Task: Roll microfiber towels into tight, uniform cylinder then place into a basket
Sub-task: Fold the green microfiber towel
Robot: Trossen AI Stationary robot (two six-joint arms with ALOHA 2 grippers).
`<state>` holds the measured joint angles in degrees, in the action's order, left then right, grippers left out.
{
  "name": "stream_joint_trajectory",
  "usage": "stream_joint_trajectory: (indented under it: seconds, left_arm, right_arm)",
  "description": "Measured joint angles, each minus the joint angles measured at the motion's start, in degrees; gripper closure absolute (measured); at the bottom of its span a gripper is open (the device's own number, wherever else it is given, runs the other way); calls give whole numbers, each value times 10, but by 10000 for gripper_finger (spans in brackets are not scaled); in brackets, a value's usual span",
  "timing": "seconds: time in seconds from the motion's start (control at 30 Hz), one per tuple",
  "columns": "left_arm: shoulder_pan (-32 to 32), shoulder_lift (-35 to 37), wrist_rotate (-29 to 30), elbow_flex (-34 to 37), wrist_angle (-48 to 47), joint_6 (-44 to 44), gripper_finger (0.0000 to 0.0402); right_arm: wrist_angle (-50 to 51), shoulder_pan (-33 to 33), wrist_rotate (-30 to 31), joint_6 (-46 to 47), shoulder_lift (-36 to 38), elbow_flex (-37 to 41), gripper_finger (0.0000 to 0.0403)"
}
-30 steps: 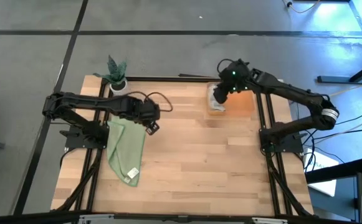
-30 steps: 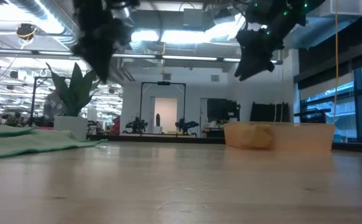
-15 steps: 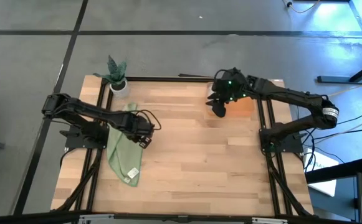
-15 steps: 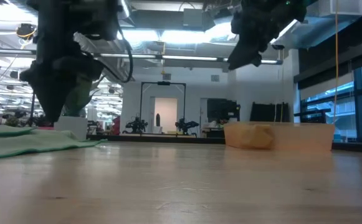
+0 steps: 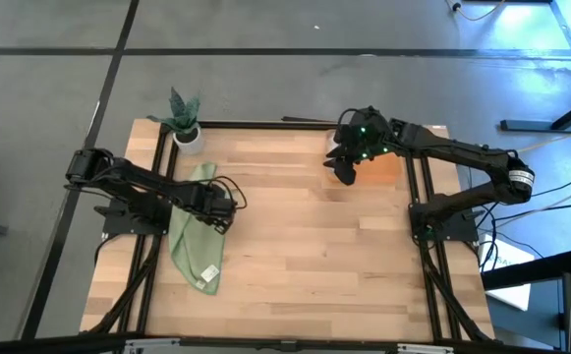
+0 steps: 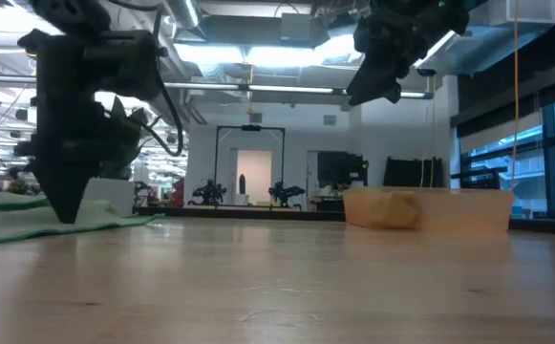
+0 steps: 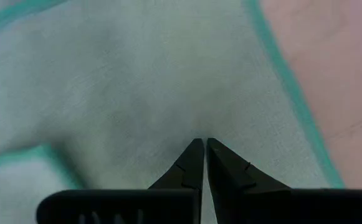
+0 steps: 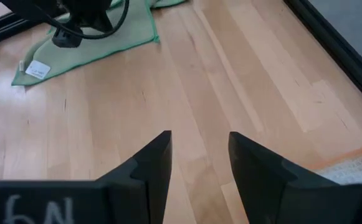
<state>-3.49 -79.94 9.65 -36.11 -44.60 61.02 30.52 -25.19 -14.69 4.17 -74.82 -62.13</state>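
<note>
The light green towel (image 5: 197, 231) lies spread flat on the table's left side, its white tag (image 5: 207, 274) at the near end; it also shows in the right wrist view (image 8: 93, 43). My left gripper (image 5: 221, 211) is shut, its tips down on the towel's right part (image 7: 200, 146). My right gripper (image 5: 344, 172) is open and empty, high above the table beside the left end of the orange basket (image 5: 388, 162). The grey towel (image 8: 355, 168) lies in the basket, mostly hidden. My left gripper touches the green towel with its shut fingertips (image 7: 196, 152), on the flat cloth a little in from the right hem (image 7: 293, 93). The fingers point down from above. Whether any cloth is caught between the tips I cannot tell. The towel lies flat on the table.
A small white plant pot (image 5: 185, 133) stands at the far left corner, behind the towel. The basket (image 6: 430, 210) sits at the far right. Bare wooden table (image 5: 314, 256) lies between the two arms and toward the near edge.
My left gripper has gone down and toward the table's near-left, from above the towel's far right edge onto the cloth. My right gripper has shifted from over the basket's left end slightly toward the near edge and up, then stayed still. The towels have not moved.
</note>
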Motion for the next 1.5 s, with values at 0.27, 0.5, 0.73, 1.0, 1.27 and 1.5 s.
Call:
stream_joint_trajectory:
  seconds: [0.27,0.5,0.73,1.0,1.27,1.5]
  left_arm:
    - [0,2,38,29,98,-74,388]
    - [7,-11,99,32,176,-171,388]
    - [32,-38,91,30,262,-222,388]
    - [33,4,72,-34,186,-236,388]
    - [59,20,82,-115,-70,-65,388]
    - [92,20,73,-117,-85,-31,388]
  right_arm:
    - [0,0,0,28,0,0,244]
    - [-2,0,0,29,0,0,244]
    - [-13,0,0,29,0,0,244]
    - [-14,0,0,29,0,0,244]
    - [-16,0,1,28,0,0,244]
    - [-16,0,1,28,0,0,244]
